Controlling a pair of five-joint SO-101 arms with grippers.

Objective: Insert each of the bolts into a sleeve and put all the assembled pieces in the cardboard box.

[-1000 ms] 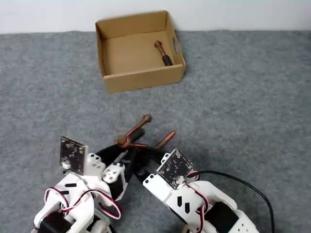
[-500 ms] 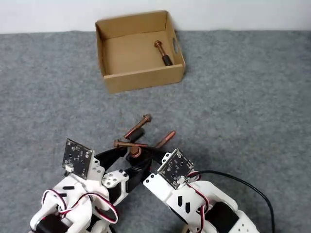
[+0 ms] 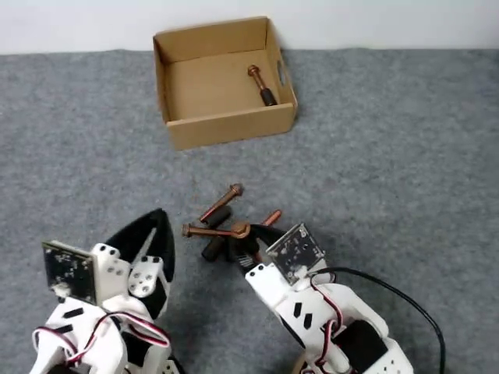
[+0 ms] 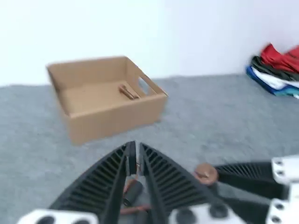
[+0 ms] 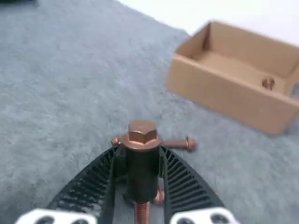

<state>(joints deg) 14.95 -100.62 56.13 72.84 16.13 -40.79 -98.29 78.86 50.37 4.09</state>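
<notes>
Near-centre on the grey carpet [image 3: 405, 156], the right gripper [image 5: 141, 150] is clenching a sleeved bolt [image 5: 141, 170], its copper head poking past the fingertips. The left gripper [image 4: 134, 158] is sitting near-left, jaws pressed together, gripping nothing. Loose bolts [image 3: 209, 231] are lying between them. Far off, the cardboard box [image 3: 226, 126] is holding one assembled piece [image 3: 263, 86].

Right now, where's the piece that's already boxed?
In the high view, the assembled piece lies inside the cardboard box, on the right side of its floor, close to the wall with the handle cutout.
</notes>
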